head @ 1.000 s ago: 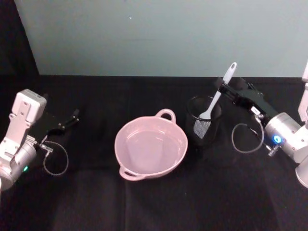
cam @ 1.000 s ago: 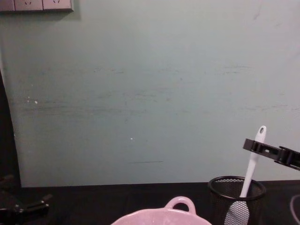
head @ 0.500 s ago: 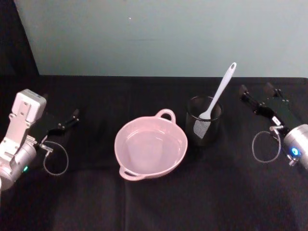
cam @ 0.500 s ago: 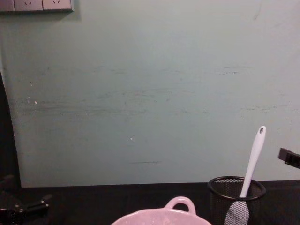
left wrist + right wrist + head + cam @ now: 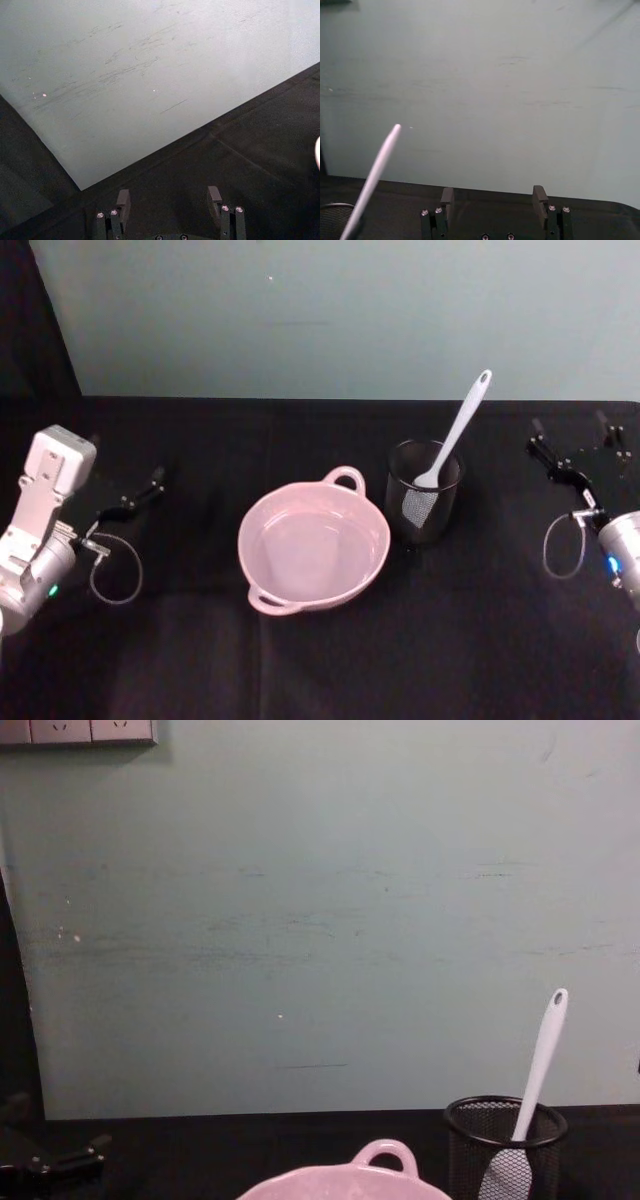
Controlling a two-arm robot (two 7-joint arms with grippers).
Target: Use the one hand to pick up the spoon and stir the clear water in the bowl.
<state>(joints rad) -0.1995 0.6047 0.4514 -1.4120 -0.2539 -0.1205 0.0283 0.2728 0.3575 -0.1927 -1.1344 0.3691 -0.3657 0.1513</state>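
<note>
The white spoon stands tilted in a black mesh cup, its handle leaning up to the right and nothing holding it. In the chest view the spoon rises out of the cup. The pink bowl with clear water sits left of the cup at the table's middle. My right gripper hovers open at the right edge, well clear of the spoon. From the right wrist, its open fingers frame bare wall, with the spoon's handle off to one side. My left gripper rests open at the far left.
A black cloth covers the table, and a pale green wall stands close behind it. Cable loops hang by both wrists. The bowl's loop handle faces the wall.
My right gripper was at the spoon's handle a second ago. It has drawn back to the right with its fingers apart, and the spoon stays in the cup. The left arm is still.
</note>
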